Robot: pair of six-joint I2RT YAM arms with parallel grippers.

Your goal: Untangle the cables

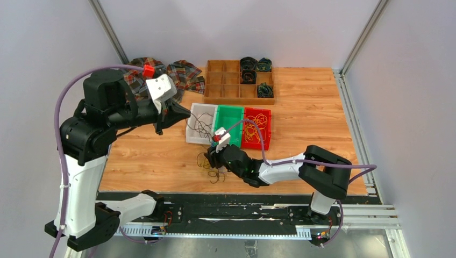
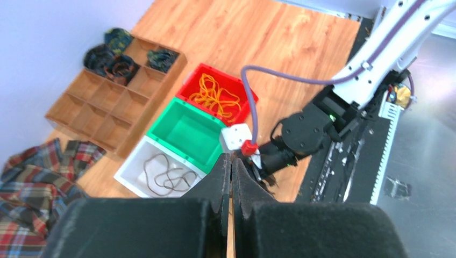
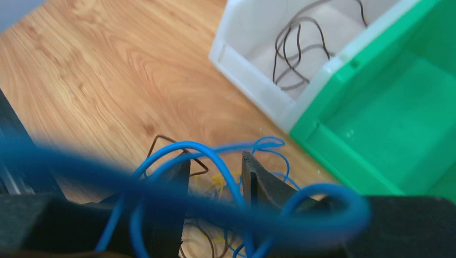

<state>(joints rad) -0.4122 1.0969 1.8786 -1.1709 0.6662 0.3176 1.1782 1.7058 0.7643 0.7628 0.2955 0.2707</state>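
At the near edge of the table [image 1: 312,107], just beyond the black rail [image 1: 231,207] where both arms are bolted, a small clump of the cables [image 1: 212,171] lies on the wood. The right gripper [image 1: 211,157] is set down low into it. In the right wrist view its fingers [image 3: 257,180] are seen apart, with blue loops draped over and between them but nothing visibly pinched; a few yellow and dark strands are mixed in underneath.

Just past the clump, three bins are lined up side by side. Dark cords are held in the white bin [image 1: 194,138] and yellow cords in the red bin [image 1: 258,109], while nothing is seen in the green bin [image 1: 230,115]. The task is therefore judged partly done: blue cord and some leftover strands have yet to be separated.

The left gripper [image 1: 185,114] is held raised over the white bin with its fingers pressed together on a dark cord.

Little room is left between the clump, the rail and the bin walls. Open wood is offered to the left and right of the clump.

Farther back, a wooden tray [image 1: 223,80] with dark coils [image 1: 248,67] and a plaid cloth [image 1: 183,72] lie near the wall.
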